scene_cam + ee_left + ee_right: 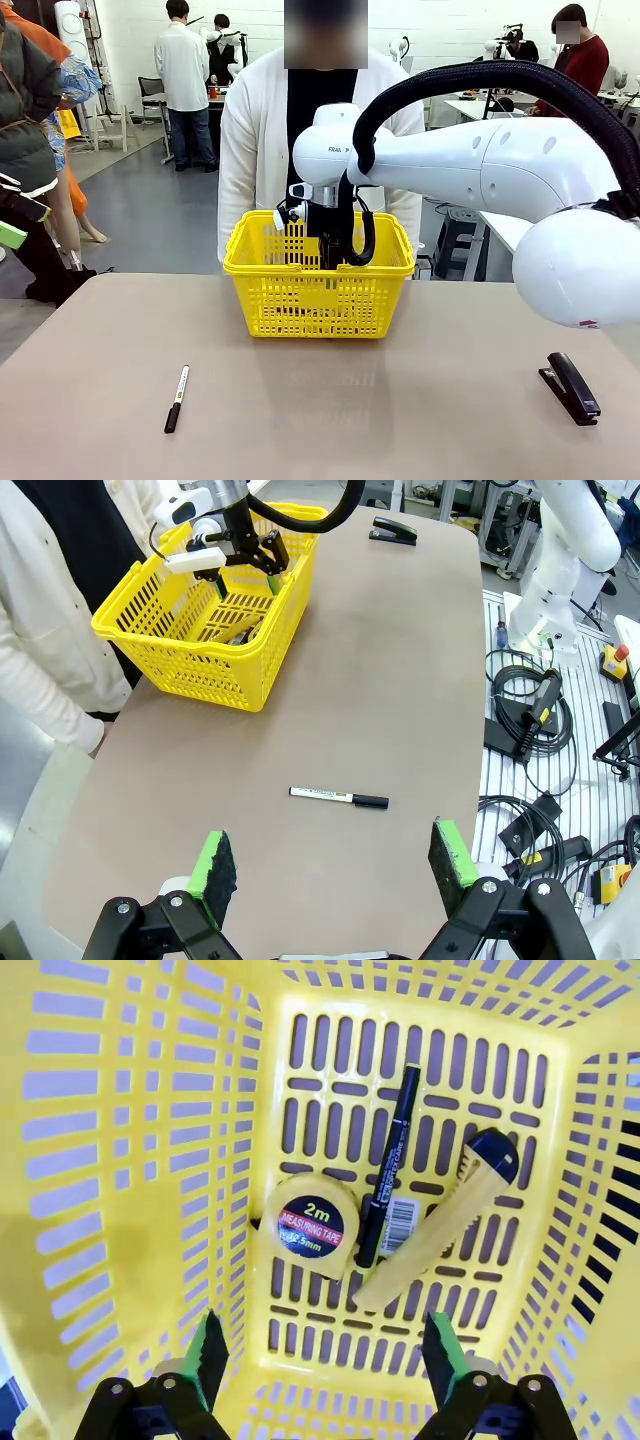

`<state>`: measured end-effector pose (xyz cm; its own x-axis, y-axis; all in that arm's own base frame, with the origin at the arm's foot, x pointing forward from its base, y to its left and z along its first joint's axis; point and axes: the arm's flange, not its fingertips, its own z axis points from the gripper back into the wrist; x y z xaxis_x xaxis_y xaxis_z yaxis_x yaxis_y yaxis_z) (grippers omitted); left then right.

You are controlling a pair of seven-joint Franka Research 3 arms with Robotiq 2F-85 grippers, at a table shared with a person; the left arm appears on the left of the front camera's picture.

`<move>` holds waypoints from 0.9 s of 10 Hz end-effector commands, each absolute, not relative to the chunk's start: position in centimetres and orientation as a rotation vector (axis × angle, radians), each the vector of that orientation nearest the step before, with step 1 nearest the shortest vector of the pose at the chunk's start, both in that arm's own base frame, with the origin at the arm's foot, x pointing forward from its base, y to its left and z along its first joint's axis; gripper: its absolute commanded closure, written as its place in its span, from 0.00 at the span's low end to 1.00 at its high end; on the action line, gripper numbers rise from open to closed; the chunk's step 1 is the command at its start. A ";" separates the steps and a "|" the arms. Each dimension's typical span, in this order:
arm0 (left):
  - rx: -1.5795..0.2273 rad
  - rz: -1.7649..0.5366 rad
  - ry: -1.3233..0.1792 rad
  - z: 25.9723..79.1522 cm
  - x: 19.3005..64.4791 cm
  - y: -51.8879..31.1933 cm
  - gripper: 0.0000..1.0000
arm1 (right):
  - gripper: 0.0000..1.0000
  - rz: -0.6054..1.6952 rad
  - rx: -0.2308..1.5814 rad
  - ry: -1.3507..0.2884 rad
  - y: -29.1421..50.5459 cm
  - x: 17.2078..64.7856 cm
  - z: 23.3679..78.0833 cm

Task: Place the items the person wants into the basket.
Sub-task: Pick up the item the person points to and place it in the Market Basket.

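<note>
Your right gripper (318,1360) hangs released inside the basket (130,1160); tape measure (310,1227), pen (387,1165) and knife (437,1222) lie just ahead toward 12 o'clock. Left gripper (335,865) released over the worktop (400,680).

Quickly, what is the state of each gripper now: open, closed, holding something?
Left gripper: open, holding nothing, above the table.
Right gripper: open, holding nothing, inside the basket.
</note>
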<state>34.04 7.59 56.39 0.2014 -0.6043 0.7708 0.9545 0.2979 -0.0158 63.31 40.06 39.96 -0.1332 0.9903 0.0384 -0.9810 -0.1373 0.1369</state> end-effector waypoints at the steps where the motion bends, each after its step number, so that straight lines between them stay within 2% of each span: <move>1: -0.581 -1.183 -0.768 56.4 34.0 7.7 0.00 | 0.00 1.704 0.152 0.105 40.7 64.2 40.5; 5: -0.581 -1.183 -0.768 56.4 34.0 7.7 0.00 | 0.00 1.685 0.134 0.097 40.4 63.9 41.4; 7: -0.581 -1.183 -0.768 56.4 34.0 7.7 0.00 | 0.00 1.607 0.086 0.095 38.5 61.3 46.6; 8: -0.581 -1.183 -0.768 56.4 34.0 7.7 0.00 | 0.00 1.492 -0.048 0.047 35.2 57.0 52.3; 9: -0.581 -1.183 -0.768 56.4 34.0 7.7 0.00 | 0.00 1.475 -0.060 0.038 34.6 56.3 53.1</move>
<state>34.05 7.59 56.38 0.2016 -0.6043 0.7708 0.9544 0.2980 -0.0160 62.52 38.90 45.88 -0.0450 0.9989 0.0128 -0.9952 -0.0460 0.0859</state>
